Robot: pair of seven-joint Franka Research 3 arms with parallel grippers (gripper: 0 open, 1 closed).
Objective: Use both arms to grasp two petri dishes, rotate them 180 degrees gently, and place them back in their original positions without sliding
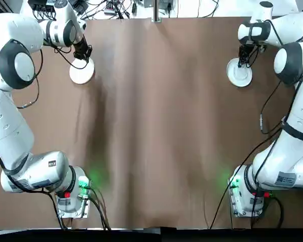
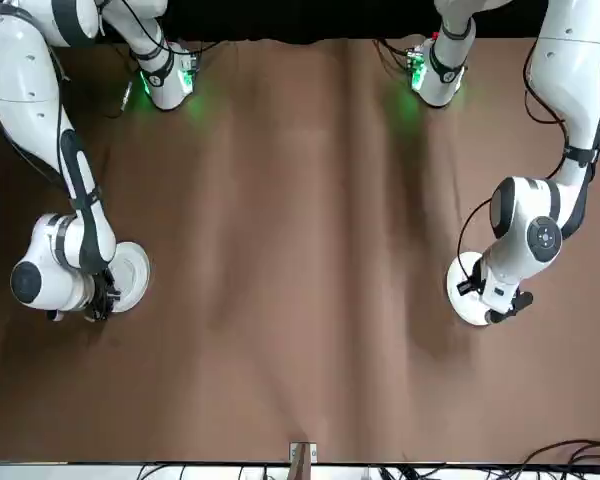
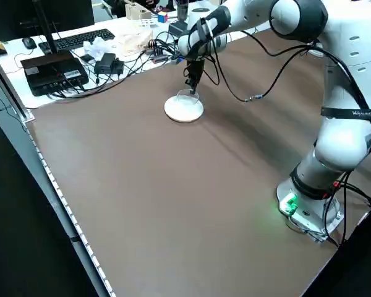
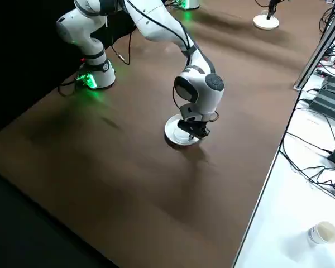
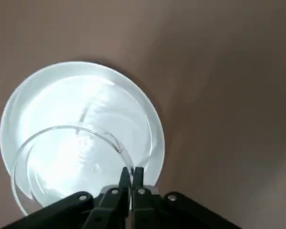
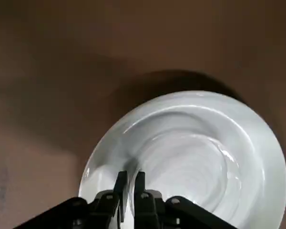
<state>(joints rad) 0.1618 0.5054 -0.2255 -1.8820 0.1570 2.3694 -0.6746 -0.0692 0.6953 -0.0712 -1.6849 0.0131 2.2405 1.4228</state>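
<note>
Two clear petri dishes at white plates on a brown-covered table.

The left petri dish (image 5: 66,127) overlaps its plate (image 5: 47,71); the left end effector (image 5: 131,169) pinches its rim. The right petri dish (image 6: 186,164) is over its plate (image 6: 257,143), the right end effector's (image 6: 131,173) fingers slightly parted astride its edge. Likely light, stiff, brittle: grip rims gently.

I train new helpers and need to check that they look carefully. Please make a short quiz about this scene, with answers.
1. Multiple choice: What is the left gripper holding?
A) a black cable
B) the wall of a clear round dish
C) a paper cup

2. True or false: The two white discs on the brown table touch each other.

3. Fill in: The right gripper is over a white disc with raised, concentric ____.

Key: 1 B; 2 false; 3 rings
</note>
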